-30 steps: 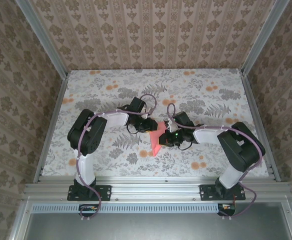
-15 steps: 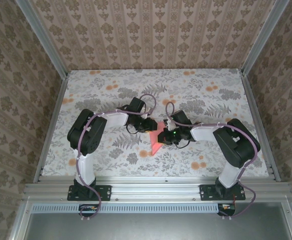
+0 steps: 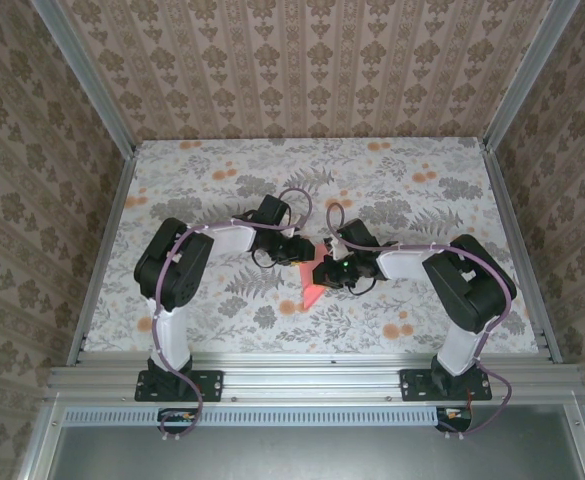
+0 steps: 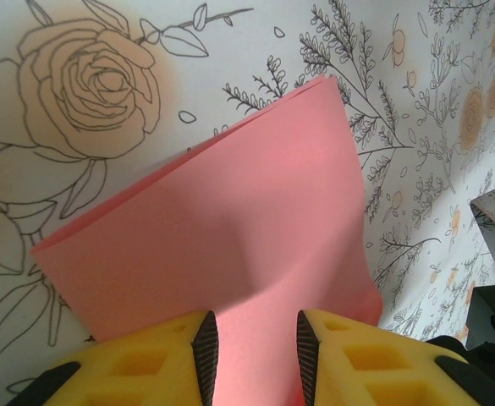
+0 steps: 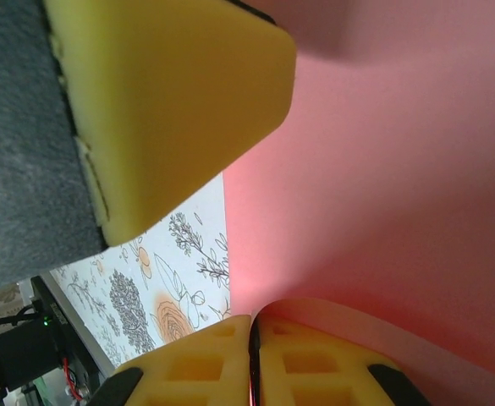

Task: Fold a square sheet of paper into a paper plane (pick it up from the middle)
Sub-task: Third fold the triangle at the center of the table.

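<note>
The salmon-pink sheet of paper point(image 3: 310, 286) lies folded in layers at the table's middle, narrowing to a point toward the near edge. In the left wrist view the paper point(image 4: 230, 194) is folded and bent ahead of my left gripper point(image 4: 255, 326). Its jaws stand apart over the sheet, and nothing is pinched between them. My right gripper point(image 5: 253, 326) is shut on a curled-up edge of the paper point(image 5: 382, 169), a thin pink line showing between its pads. A yellow finger point(image 5: 162, 101) of the left gripper hangs just above. From above, the left gripper point(image 3: 300, 252) and right gripper point(image 3: 324, 272) nearly touch.
The table point(image 3: 422, 200) wears a floral cloth with orange flower prints. Aluminium rails point(image 3: 302, 375) run along the near edge and both sides. Wallpapered walls close in the back and sides. Both arms' cables loop above the wrists near the paper.
The right arm has swung left, bringing its gripper closer to the left gripper over the paper. The left arm has not moved.
</note>
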You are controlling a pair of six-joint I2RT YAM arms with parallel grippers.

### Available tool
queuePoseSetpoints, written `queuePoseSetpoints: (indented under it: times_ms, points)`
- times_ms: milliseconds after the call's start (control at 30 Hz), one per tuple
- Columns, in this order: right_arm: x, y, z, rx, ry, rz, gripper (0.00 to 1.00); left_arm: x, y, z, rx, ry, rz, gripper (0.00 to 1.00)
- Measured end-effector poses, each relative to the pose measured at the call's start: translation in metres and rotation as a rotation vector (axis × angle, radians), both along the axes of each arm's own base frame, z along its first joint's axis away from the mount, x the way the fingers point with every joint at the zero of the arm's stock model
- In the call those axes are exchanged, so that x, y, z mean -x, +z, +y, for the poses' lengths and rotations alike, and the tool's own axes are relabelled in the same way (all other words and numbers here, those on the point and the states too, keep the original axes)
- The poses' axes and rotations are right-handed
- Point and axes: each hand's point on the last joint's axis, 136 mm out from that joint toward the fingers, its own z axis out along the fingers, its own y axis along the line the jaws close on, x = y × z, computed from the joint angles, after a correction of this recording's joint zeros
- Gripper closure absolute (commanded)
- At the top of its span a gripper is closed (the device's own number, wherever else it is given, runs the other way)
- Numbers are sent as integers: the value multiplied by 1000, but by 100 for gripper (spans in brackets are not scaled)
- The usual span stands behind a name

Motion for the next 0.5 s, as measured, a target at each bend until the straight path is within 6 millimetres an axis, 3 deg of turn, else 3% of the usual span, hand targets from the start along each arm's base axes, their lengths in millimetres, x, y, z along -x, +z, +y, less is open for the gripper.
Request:
queuePoseSetpoints:
  times_ms: [500]
  points:
    - [15, -5, -4, 67, 53, 16, 83, 0, 1, 0, 17, -1, -3, 65]
